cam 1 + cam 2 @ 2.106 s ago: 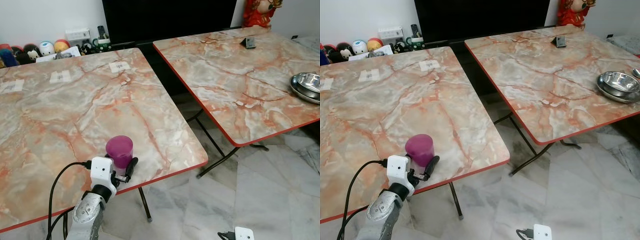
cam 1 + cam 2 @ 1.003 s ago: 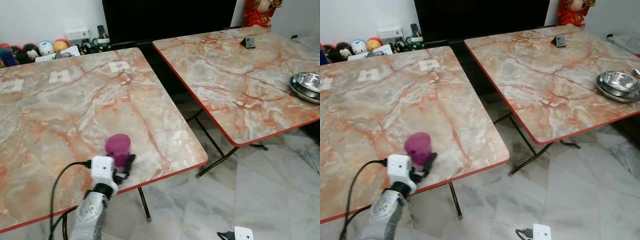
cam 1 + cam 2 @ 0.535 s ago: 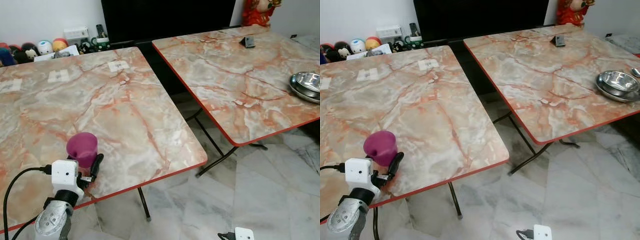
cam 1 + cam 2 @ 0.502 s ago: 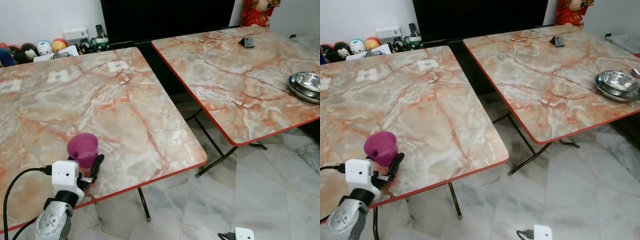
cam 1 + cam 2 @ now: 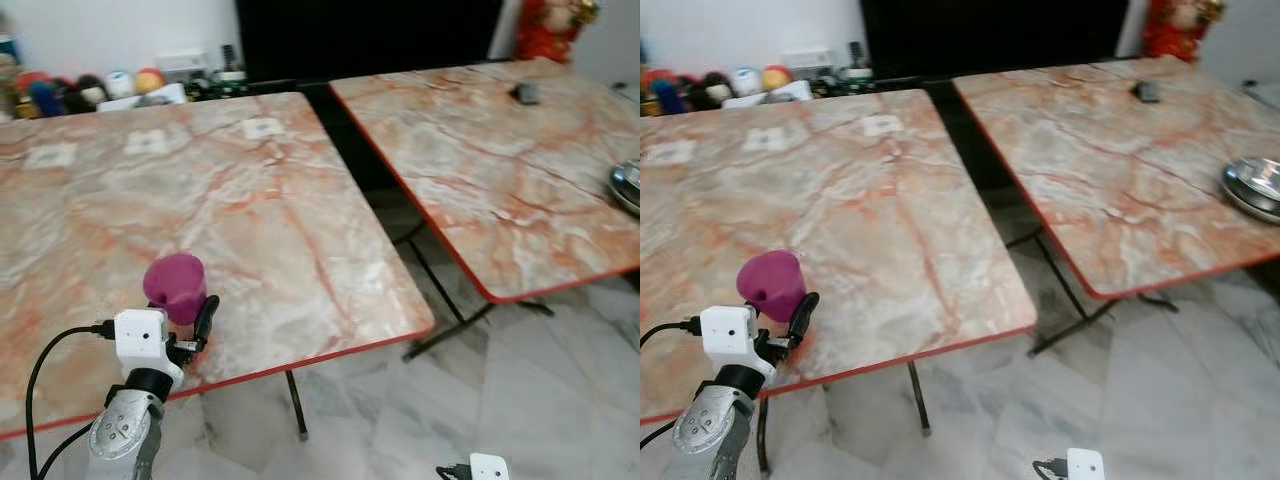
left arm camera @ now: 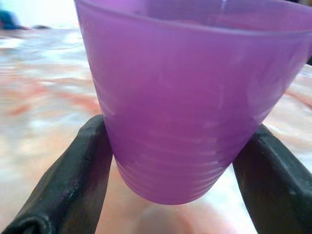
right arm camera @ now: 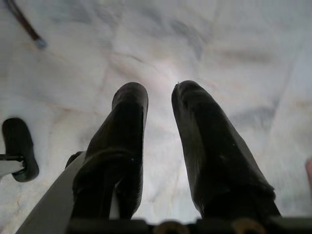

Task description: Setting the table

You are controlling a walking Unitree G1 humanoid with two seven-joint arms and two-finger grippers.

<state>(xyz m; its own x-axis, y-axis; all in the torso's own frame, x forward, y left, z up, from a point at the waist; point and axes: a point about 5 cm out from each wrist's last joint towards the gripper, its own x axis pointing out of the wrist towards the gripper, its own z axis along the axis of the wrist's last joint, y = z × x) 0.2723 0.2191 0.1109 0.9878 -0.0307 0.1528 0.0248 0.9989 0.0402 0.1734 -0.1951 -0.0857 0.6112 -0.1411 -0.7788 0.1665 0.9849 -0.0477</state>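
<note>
We pinch the purple plastic cup [image 5: 176, 287] upright in our left gripper [image 5: 188, 322] over the near edge of the left orange-veined marble table [image 5: 250, 200], ready for placing, while our right gripper [image 7: 158, 105] hangs idle, fingers narrowly parted.

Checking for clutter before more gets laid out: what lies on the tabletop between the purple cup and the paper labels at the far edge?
Nothing: the left eye view shows bare marble between the purple cup, held by the left gripper, and the paper labels.

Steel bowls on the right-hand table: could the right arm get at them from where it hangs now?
Probably not yet. The right gripper hangs low over the marble floor, while the steel bowls sit on the right-hand edge of the other table, across a gap. The robot would likely have to walk over first.
</note>
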